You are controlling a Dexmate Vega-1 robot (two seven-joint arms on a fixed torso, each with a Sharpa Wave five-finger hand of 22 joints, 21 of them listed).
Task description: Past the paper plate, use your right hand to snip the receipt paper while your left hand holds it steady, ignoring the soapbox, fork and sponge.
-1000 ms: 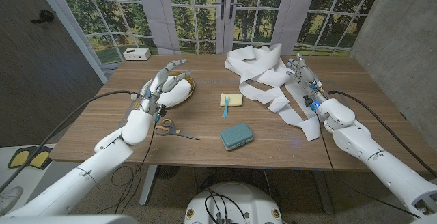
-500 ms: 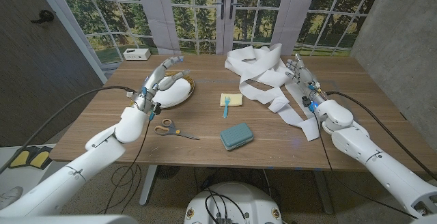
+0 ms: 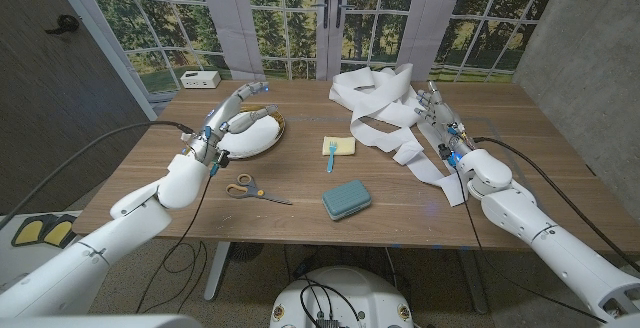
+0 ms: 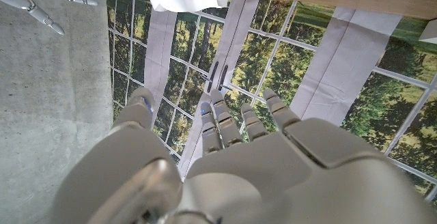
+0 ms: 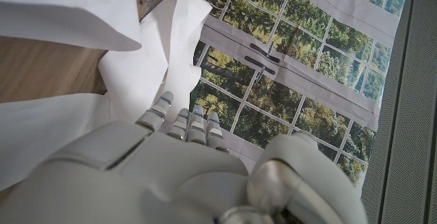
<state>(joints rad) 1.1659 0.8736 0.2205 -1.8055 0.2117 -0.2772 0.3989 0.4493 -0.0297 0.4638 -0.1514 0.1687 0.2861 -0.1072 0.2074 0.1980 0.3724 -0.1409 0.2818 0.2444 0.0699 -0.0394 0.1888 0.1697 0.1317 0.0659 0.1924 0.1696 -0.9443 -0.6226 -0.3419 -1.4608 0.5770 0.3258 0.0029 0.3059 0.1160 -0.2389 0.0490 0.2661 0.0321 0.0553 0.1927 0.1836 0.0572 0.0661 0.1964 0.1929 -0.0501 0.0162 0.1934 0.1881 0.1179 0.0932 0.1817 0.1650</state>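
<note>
My left hand, fingers spread and holding nothing, has drifted further out over the paper plate near the table's left edge. My right hand, also spread and holding nothing, stays beside the receipt paper heaped toward the far right corner. The scissors lie untouched near the front-left edge, so cutting hasn't begun.

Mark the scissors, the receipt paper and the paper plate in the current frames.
scissors [image 3: 241, 187], head view, on the handle loops.
receipt paper [image 3: 372, 93], head view, on the piled folds at the heap's middle.
paper plate [image 3: 252, 140], head view, on the bare white surface near the left robot hand [image 3: 232, 115].
</note>
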